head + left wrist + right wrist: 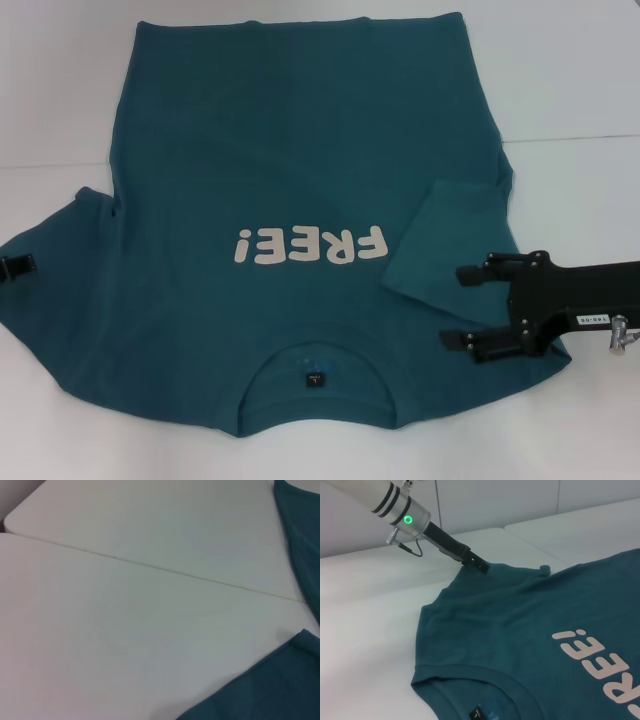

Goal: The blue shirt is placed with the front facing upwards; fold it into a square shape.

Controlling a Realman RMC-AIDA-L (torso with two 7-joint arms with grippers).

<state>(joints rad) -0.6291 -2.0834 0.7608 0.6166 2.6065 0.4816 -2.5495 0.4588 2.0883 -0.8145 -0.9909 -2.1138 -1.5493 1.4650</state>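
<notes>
The blue shirt [300, 180] lies spread front-up on the white counter [570, 70], its collar [315, 410] toward the robot and its hem at the far side, so the cream "FREE!" print [311, 246] reads upside down in the head view. A small dark neck label [314, 379] sits inside the collar. The right sleeve [440, 235] is folded inward onto the chest, its edge lying just beside the print. The right hand [458, 305] hovers over the shirt near that folded sleeve, its two black fingers [475, 272] spread wide and holding nothing. The left hand [18, 267] is at the shirt's left sleeve, at the edge of the head view; the right wrist view shows its dark tip [479, 564] meeting the fabric at the sleeve edge, where the cloth is bunched, though whether it grips the cloth cannot be told. The left wrist view shows mostly bare counter with its seam [165, 570] and two edges of the shirt.
</notes>
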